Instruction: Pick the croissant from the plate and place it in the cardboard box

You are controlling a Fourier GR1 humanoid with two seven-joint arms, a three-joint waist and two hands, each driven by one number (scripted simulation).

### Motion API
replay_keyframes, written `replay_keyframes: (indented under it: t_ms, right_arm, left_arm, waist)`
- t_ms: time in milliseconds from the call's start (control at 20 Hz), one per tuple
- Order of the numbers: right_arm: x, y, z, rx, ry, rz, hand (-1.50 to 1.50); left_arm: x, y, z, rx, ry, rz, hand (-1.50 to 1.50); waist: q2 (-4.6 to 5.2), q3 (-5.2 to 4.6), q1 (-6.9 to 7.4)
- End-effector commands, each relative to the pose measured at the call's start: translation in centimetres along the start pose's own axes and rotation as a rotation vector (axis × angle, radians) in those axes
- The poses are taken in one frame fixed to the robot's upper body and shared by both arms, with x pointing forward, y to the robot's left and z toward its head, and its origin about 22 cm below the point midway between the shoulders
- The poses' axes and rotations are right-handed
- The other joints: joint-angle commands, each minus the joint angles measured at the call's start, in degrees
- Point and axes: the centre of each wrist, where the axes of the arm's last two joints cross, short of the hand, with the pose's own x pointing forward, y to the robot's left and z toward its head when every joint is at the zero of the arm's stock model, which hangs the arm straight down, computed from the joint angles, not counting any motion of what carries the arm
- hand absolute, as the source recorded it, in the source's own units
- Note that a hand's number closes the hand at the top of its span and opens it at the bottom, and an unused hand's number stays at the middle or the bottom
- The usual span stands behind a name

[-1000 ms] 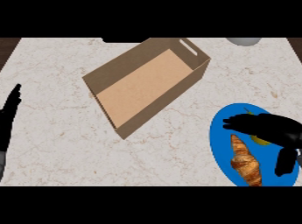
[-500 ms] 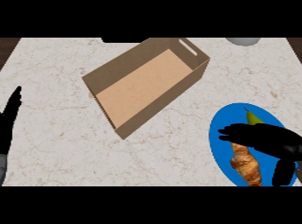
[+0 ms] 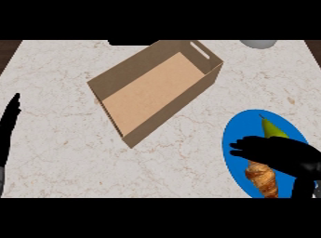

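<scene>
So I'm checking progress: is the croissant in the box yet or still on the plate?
Still on the plate. The croissant lies on its blue surface under the right hand; the box holds nothing.

Blue plate (image 3: 235, 139), golden-brown croissant (image 3: 263, 179), tan cardboard box (image 3: 152, 93), marbled counter (image 3: 60, 139)

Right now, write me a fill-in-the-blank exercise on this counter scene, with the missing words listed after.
1. The croissant lies on a plate coloured ____.
2. The hand over the croissant is the robot's ____ hand.
3. The inside of the cardboard box holds ____.
4. Beside the croissant on the plate lies a green ____.

Missing words: blue; right; nothing; pear
</scene>
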Motion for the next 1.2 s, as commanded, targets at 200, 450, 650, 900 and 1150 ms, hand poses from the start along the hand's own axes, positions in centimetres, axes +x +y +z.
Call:
replay_keyframes:
  t_ms: [200,450,650,900,1150]
  right_arm:
    - [-0.1,2.5,-3.4,0.084,0.06,0.005,-1.5]
    - [0.1,3.9,-3.7,-0.092,0.03,0.089,1.5]
    - [-0.5,3.1,-5.7,-0.186,0.052,0.101,1.5]
    - [-0.6,3.8,-3.4,-0.275,0.056,0.179,1.5]
    - [-2.3,1.7,-4.1,-0.543,0.543,-0.106,1.5]
  left_arm:
    - [0.4,0.3,-1.0,-0.005,-0.015,-0.003,0.0]
    - [0.3,-1.4,-1.3,-0.002,0.005,-0.009,0.0]
    - [0.6,0.7,-1.3,-0.01,0.014,0.0,0.0]
    - [1.1,0.7,-1.4,0.007,0.008,-0.005,0.0]
    - [-0.1,0.2,0.2,0.002,-0.002,-0.011,0.0]
  waist:
    - [0.1,0.02,0.15]
    - [0.14,0.04,-0.29]
    - [0.13,0.05,0.19]
    - [0.03,0.03,-0.27]
    - [-0.13,0.01,-0.44]
